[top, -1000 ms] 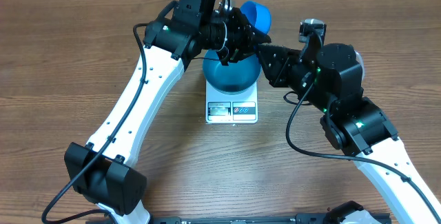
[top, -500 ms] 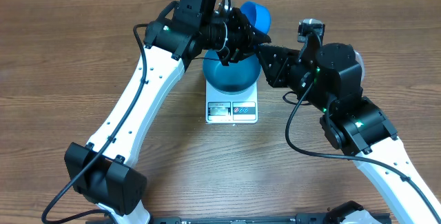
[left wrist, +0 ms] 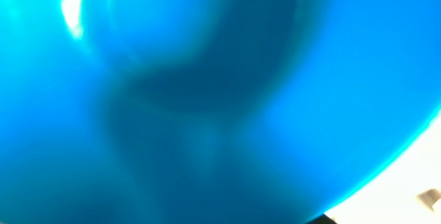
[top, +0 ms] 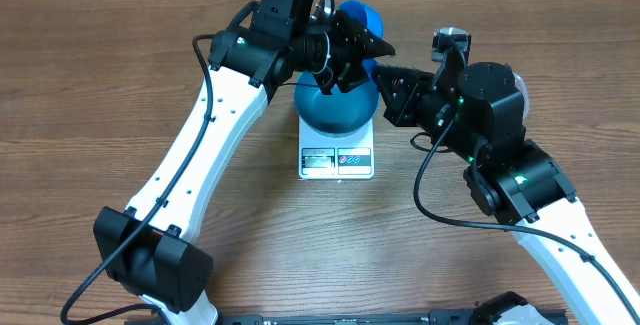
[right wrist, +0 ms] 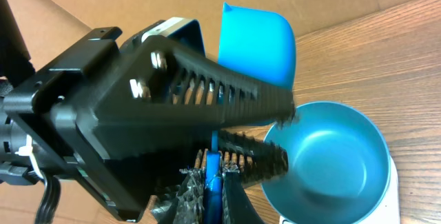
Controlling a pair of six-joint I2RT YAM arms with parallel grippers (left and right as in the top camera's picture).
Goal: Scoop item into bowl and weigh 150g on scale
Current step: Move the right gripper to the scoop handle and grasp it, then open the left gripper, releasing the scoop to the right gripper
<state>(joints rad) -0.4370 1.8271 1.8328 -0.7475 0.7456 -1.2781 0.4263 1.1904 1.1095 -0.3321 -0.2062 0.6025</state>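
The right fingers (right wrist: 233,200), with ribbed grey pads, are clenched on the thin flat blue handle (right wrist: 215,158) of the scoop (right wrist: 256,41), which stands edge-on between them. The scoop's cup is smooth matte blue plastic, rounded at the bottom with a pointed lip, and it rises above and behind the other gripper.

The left fingers (right wrist: 207,93) are long black tapered wedges, one slotted along its side and the other ribbed along its inner face. They are spread, wood grain shows in the gap near their tips, and nothing is pinched there. The tips reach over the near rim of the bowl (right wrist: 331,162).

The bowl is round, deep and glossy blue, and its inside is smooth. From overhead it sits on the scale (top: 336,160), a flat white square with a grey display strip and a red-marked label along its front edge.

The left wrist view is filled by a blurred glossy blue curve, too close to tell whether it is bowl or scoop.

The scale rests on the brown wood-grain table (top: 100,85). The white arms with black joints angle in from both sides.
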